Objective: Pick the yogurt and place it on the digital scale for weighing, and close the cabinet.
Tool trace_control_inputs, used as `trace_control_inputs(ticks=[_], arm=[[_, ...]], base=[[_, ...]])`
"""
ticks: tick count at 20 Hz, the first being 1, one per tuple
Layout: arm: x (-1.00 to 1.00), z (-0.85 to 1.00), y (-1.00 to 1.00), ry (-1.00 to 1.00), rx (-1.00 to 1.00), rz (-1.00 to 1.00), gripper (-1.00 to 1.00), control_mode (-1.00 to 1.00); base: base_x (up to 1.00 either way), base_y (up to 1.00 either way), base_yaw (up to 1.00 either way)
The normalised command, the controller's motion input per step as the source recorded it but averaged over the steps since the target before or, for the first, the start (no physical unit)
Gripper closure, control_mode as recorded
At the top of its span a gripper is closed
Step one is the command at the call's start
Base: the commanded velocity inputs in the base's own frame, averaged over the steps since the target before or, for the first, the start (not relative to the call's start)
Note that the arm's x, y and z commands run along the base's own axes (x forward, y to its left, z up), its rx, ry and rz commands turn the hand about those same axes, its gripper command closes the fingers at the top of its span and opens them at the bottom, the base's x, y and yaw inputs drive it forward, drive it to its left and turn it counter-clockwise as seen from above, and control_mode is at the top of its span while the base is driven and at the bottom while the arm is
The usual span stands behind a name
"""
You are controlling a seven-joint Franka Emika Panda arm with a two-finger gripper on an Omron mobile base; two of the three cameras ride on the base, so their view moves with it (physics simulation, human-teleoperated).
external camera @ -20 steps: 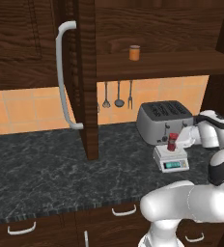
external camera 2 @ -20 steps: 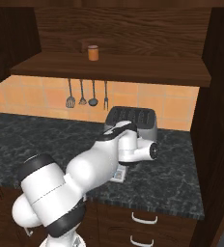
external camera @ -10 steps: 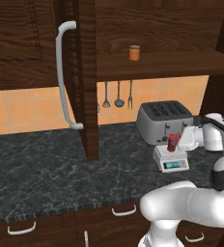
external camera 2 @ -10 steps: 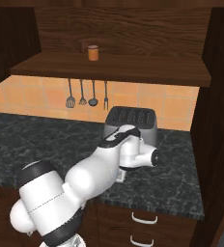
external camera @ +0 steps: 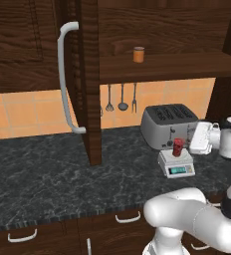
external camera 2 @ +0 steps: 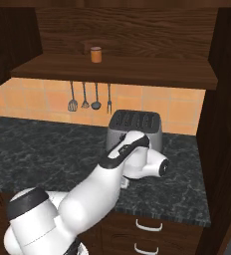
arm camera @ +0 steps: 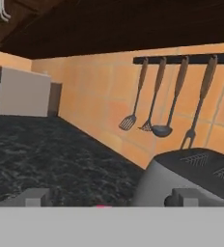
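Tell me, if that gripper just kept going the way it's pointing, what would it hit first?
Probably the toaster, which sits close ahead and low in the hand view. If it passed over that, the tiled wall with its hanging utensils comes next. Depth is hard to judge here.

Yogurt (external camera: 178, 147) upright on digital scale (external camera: 176, 164), on dark counter (external camera: 48, 174) just in front of toaster (external camera: 168, 124). Gripper (external camera: 193, 140) just right of cup, apart from it; jaw state unclear. Cabinet (external camera: 82, 74) door open, edge-on, w/ long handle (external camera: 64, 74). Orange cylinder (external camera: 138, 54) on shelf. Utensils (external camera: 121, 97) hang on far wall.
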Motion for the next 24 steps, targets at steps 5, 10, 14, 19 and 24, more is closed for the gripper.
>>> trace_control_inputs(ticks=[5, 10, 14, 19, 24], arm=[[-0.72, 0.78, 0.03, -0.42, -0.06, 0.0, -1.0, -1.0], [-0.69, 0.95, 0.18, -0.38, -0.09, 0.0, -1.0, -1.0], [-0.74, 0.76, 0.1, -0.37, -0.1, -0.02, -1.0, -1.0], [-0.7, 0.53, 0.0, -0.43, -0.09, -0.18, -1.0, -1.0], [-0.72, 0.29, 0.0, -0.3, -0.18, -0.35, -1.0, -1.0]], base=[[0.0, 0.0, 0.0], [0.0, 0.0, 0.0], [0.0, 0.0, 0.0], [0.0, 0.0, 0.0], [0.0, 0.0, 0.0]])
